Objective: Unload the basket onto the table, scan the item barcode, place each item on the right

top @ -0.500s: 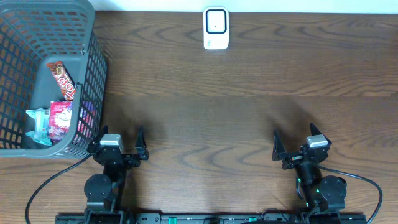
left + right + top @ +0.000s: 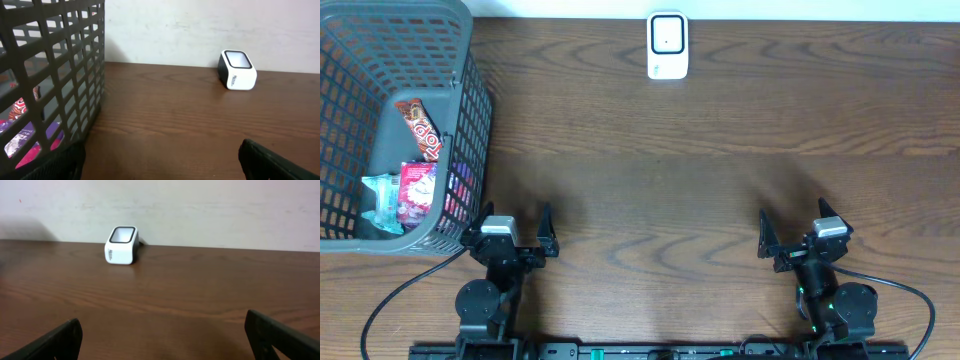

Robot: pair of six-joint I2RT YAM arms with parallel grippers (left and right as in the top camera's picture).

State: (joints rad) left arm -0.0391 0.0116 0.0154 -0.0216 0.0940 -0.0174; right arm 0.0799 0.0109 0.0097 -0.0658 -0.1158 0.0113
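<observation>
From above, a grey basket (image 2: pixel 470 110) sits at the far left of the brown table (image 2: pixel 720 180). Inside it lies a red snack bar (image 2: pixel 421 132). Its long side runs on a slant, from far-left to near-right. Nearer the robot lie a pink packet (image 2: pixel 417 190) and a clear packet (image 2: pixel 382 203), side by side and touching. They are too small to tell where any barcode is. The white scanner (image 2: pixel 667 45) stands at the far edge of the table, about the middle, well apart from the basket. Its long side runs from far to near. The left gripper (image 2: pixel 508 225) sits at the near edge, just beside the basket's near corner. Its two fingers are spread wide, with nothing between them. The right gripper (image 2: pixel 796 225) sits at the near edge on the other side, spread wide too and holding nothing. In the left wrist view, the basket's side fills the left part, and red, pink and purple wrappers show through the holes. The scanner stands far off to the right by the pale wall (image 2: pixel 200 25), with its dark window tipped up and turned toward the arms. Black fingers (image 2: pixel 270 162) peek in at the bottom corners, with only table between them. In the right wrist view, the scanner stands left of the middle, its window tipped up toward the camera. The fingers show at both bottom corners, far apart, with only table between them.
</observation>
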